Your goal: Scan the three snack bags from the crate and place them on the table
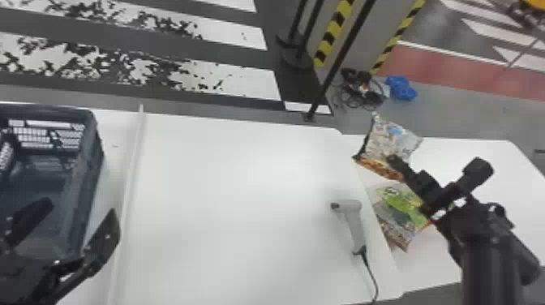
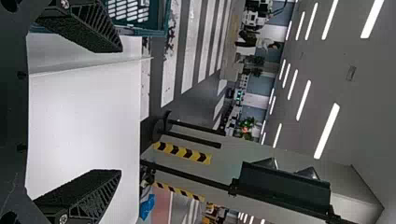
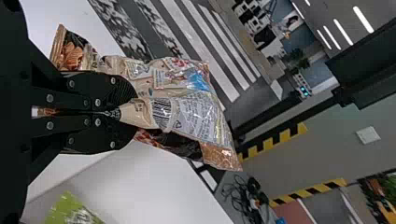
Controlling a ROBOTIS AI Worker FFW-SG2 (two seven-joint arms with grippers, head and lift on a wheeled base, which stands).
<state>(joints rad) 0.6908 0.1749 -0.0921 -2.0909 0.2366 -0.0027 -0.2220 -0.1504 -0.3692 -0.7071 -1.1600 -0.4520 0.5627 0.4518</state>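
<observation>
Glossy plastic snack bags (image 3: 187, 112), matt plastic crate (image 1: 90, 162), smooth table (image 1: 243, 202)

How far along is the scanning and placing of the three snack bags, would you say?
One green bag already lies on the right-hand table, so it looks placed. The right tool grips another bag, its barcode exposed; laying that down remains. I cannot tell whether either was scanned, nor where the third is, as the crate is partly out of view.
</observation>
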